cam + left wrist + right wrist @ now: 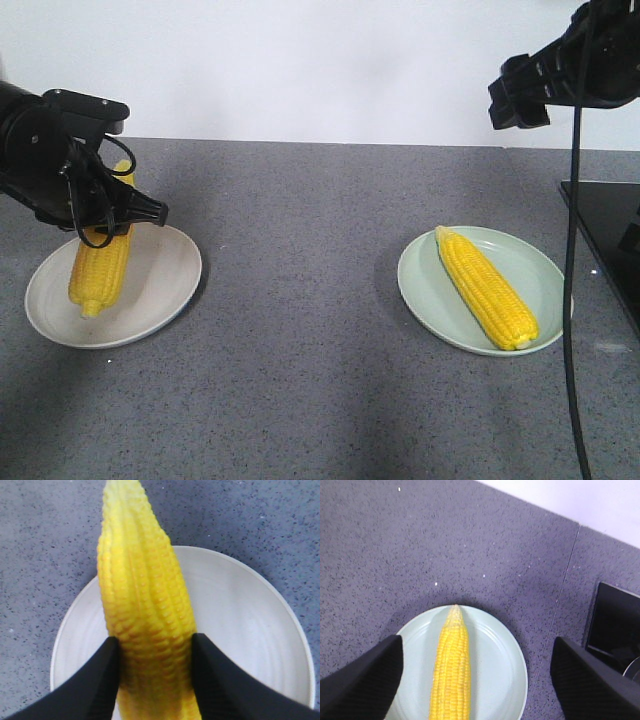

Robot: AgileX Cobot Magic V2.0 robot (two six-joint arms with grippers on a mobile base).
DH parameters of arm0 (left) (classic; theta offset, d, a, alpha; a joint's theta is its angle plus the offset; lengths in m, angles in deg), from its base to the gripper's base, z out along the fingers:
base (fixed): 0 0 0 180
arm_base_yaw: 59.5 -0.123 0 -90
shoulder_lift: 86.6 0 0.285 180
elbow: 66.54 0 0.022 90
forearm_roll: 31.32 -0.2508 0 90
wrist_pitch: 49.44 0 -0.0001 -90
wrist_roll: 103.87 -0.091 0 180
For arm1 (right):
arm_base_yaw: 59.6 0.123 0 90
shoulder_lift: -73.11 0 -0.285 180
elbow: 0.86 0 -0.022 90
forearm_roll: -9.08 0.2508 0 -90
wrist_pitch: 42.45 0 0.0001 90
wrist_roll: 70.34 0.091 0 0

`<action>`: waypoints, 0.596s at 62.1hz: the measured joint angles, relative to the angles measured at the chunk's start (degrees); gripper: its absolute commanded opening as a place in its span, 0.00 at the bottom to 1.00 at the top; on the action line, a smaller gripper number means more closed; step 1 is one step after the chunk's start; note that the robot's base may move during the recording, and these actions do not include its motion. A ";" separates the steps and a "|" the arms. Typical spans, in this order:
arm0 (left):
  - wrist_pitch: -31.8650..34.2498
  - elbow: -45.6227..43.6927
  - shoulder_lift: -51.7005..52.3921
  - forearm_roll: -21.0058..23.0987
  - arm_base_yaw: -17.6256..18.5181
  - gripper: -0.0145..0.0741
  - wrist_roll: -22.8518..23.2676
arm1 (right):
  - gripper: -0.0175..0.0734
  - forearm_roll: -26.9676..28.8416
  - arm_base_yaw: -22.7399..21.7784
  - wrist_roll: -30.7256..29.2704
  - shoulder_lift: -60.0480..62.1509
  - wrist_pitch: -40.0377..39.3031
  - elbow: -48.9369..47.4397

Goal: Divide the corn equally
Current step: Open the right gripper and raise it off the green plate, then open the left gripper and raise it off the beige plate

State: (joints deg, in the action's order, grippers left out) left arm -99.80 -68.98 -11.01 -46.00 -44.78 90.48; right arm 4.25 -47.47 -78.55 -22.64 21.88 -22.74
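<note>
Corn (145, 630) is clamped between the fingers of the left gripper (152, 672) above the white plate (160, 285) at left, while a second cob (487, 288) is left lying on the green plate (430, 290) beneath the right gripper (475, 677), whose fingers are spread apart

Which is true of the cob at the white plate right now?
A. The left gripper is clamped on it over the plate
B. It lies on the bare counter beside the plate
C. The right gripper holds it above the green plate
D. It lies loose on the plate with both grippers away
A: the left gripper has its fingers pressed on both sides of the cob above the white plate; the right gripper is open and empty.
</note>
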 measured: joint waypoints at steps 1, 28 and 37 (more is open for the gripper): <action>0.05 0.00 -0.13 0.12 0.00 0.30 0.00 | 0.83 0.00 0.00 0.00 0.05 -0.07 0.00; -1.00 0.00 -3.26 1.62 0.00 0.59 0.00 | 0.83 0.00 0.00 0.00 0.31 -1.40 0.00; -1.08 0.00 -3.26 1.57 0.00 0.60 -0.56 | 0.83 0.00 0.00 0.00 0.31 -1.44 0.00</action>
State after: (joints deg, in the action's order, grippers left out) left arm -100.88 -68.98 -14.26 -44.42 -44.78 89.92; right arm 4.25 -47.47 -78.55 -22.34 20.44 -22.74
